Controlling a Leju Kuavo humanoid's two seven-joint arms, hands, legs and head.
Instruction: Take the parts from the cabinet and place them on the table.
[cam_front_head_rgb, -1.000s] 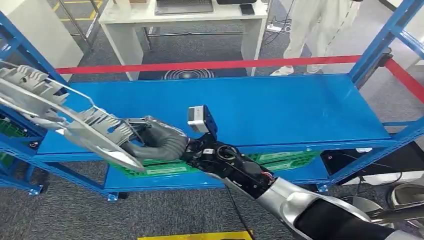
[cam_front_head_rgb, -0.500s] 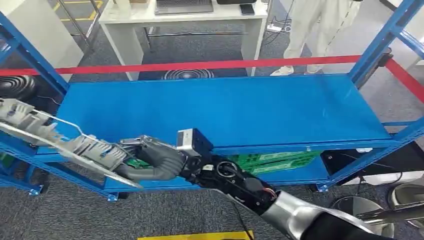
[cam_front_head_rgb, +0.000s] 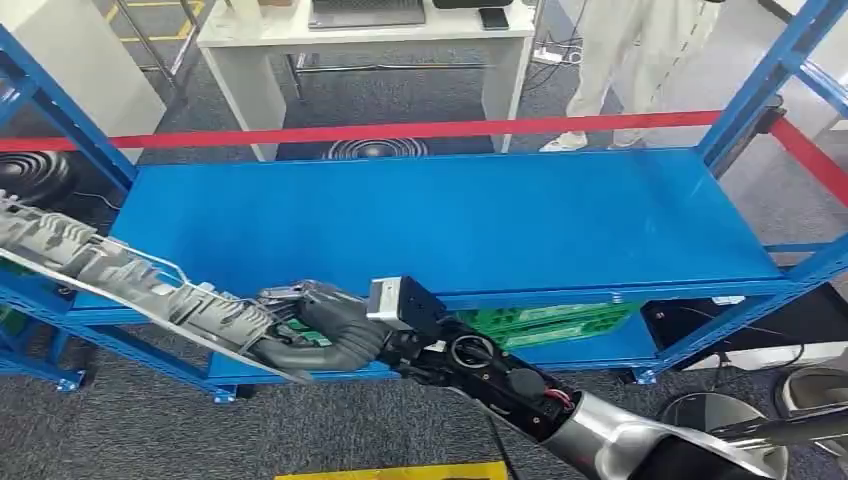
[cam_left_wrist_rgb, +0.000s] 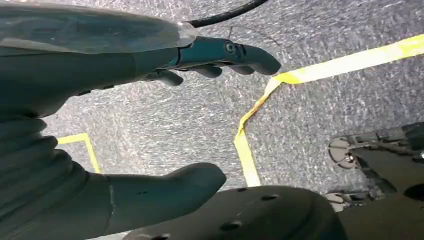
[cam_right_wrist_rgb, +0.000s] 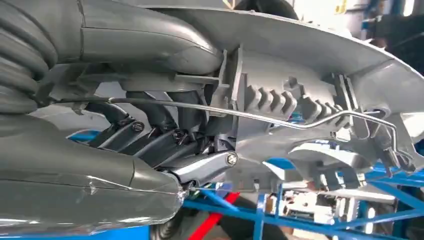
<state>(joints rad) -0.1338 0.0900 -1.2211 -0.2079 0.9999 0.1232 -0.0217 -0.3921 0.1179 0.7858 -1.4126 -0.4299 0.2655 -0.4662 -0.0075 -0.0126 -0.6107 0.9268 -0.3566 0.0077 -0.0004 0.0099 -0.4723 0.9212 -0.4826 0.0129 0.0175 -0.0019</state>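
At the far left of the head view, the long grey ribbed part (cam_front_head_rgb: 120, 275) runs slanting from the picture's left edge down toward the middle, crossing in front of the blue cabinet (cam_front_head_rgb: 450, 220) and its left upright. Against half a second ago, its gripped end sits further right and a little lower, and the whole piece lies closer to the front lip of the top shelf; a second ago it stood higher and over the shelf surface. The right hand (cam_front_head_rgb: 315, 330) grips the part at its lower end, fingers wrapped under it and the thumb over the top; in the right wrist view the right hand (cam_right_wrist_rgb: 150, 125) shows dark fingers curled against the ribbed plastic, with a thin wire rod (cam_right_wrist_rgb: 280, 120) running along the part (cam_right_wrist_rgb: 310, 75). The arm has drawn back toward the robot, so the wrist camera block is now just below the shelf's front edge.

Under the top shelf, green trays (cam_front_head_rgb: 550, 322) sit on the lower level, partly hidden by the arm. Behind the cabinet a red barrier tape (cam_front_head_rgb: 420, 130) stretches across, then a white table (cam_front_head_rgb: 370, 40) and a person in white clothing (cam_front_head_rgb: 640, 60) stands to the right.

The left hand (cam_left_wrist_rgb: 100, 125) hangs over grey carpet with yellow floor tape (cam_left_wrist_rgb: 260, 100), fingers apart and holding nothing.
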